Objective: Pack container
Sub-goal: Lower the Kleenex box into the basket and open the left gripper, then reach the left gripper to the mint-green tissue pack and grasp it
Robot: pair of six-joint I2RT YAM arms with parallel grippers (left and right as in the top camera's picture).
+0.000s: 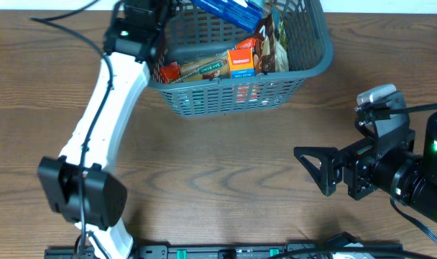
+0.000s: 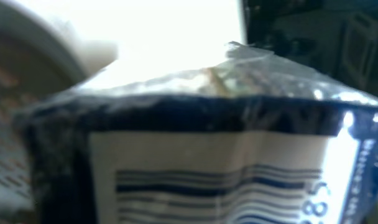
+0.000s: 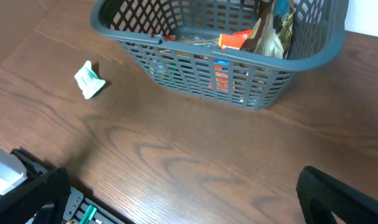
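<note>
The dark grey slotted container (image 1: 233, 97) stands at the table's far middle and also shows in the right wrist view (image 3: 239, 81). It holds an orange box (image 1: 241, 63), a brown pouch (image 1: 270, 43) and a long tan packet (image 1: 203, 70). My left arm reaches over its left rim. A dark blue packet (image 1: 229, 11) hangs over the container at my left gripper. It fills the left wrist view (image 2: 195, 155) with its barcode and hides the fingers. My right gripper (image 1: 315, 169) is open and empty over bare table, in front of and to the right of the container.
A small crumpled white and green wrapper (image 3: 89, 79) lies on the wooden table to the left of the container. The left arm's white link (image 1: 103, 115) crosses the table's left part. A black rail (image 1: 204, 252) runs along the front edge.
</note>
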